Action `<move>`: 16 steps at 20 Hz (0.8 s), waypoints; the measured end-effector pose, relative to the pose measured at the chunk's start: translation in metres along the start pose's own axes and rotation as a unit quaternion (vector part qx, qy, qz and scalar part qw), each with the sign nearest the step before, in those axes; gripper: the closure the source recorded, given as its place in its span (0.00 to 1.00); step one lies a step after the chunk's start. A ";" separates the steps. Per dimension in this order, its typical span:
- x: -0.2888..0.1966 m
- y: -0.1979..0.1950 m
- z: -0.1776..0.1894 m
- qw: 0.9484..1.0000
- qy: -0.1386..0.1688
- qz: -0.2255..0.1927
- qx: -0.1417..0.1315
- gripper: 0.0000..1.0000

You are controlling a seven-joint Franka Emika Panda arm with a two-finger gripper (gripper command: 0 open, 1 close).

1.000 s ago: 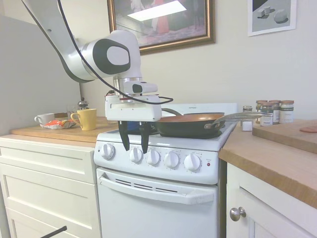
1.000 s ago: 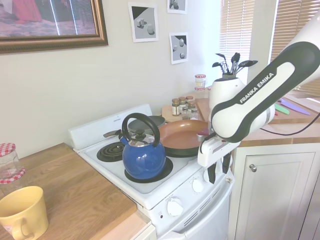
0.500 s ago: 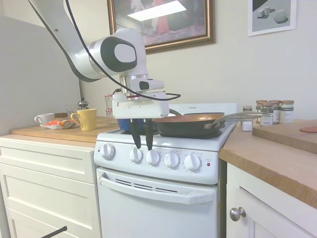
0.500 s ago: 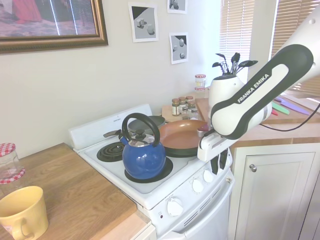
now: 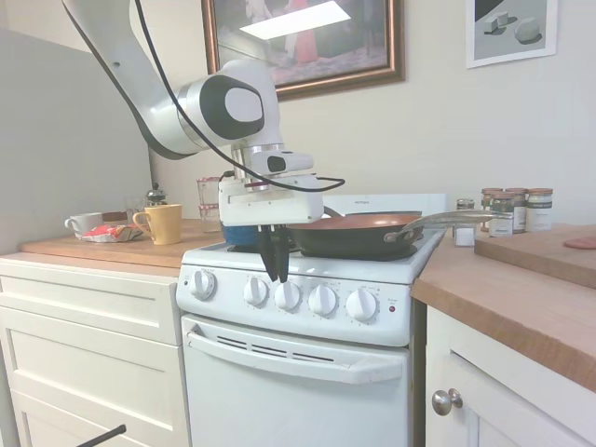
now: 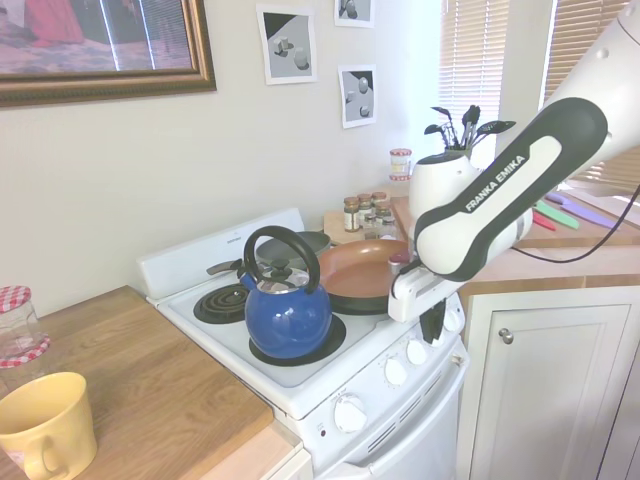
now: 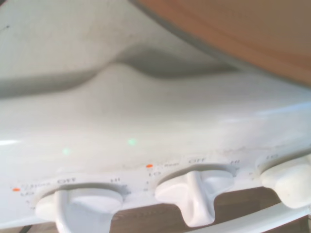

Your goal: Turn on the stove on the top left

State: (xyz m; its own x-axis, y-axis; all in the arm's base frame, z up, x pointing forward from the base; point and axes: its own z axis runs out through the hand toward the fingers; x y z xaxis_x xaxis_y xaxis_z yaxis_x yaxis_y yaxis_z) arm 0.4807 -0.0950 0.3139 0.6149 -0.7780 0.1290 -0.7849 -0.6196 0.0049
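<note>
The white stove (image 5: 298, 372) stands between wooden counters, with five round white knobs along its front panel and a small red light (image 5: 392, 308) at the right end. My gripper (image 5: 277, 276) hangs fingers-down just above the gap between the second knob (image 5: 256, 291) and the third knob (image 5: 288, 295) from the left. Its fingers are pressed together with nothing between them. From the other side the gripper (image 6: 432, 328) shows over the stove (image 6: 300, 385) front edge. The wrist view shows two knobs (image 7: 192, 194) close by, under OFF markings.
A blue kettle (image 6: 287, 315) sits on the front burner nearest the gripper, and a copper-coloured pan (image 5: 354, 233) sits on the burner beside it. A yellow mug (image 5: 164, 223) and a white cup (image 5: 84, 223) stand on the left counter. Spice jars (image 5: 512, 209) line the right counter.
The fingers have closed from wide apart to shut. The gripper has moved right along the knob row, from over the first two knobs to between the second and third.
</note>
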 end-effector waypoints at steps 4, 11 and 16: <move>0.002 -0.005 0.006 1.000 0.000 -0.001 -0.004 1.00; 0.010 -0.006 0.025 1.000 -0.003 0.000 -0.016 1.00; 0.012 -0.011 0.027 1.000 -0.001 -0.002 -0.014 1.00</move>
State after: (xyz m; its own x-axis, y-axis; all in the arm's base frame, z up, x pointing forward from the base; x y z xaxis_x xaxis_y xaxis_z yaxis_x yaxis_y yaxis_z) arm 0.4983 -0.1003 0.2887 0.6178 -0.7759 0.1275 -0.7845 -0.6193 0.0325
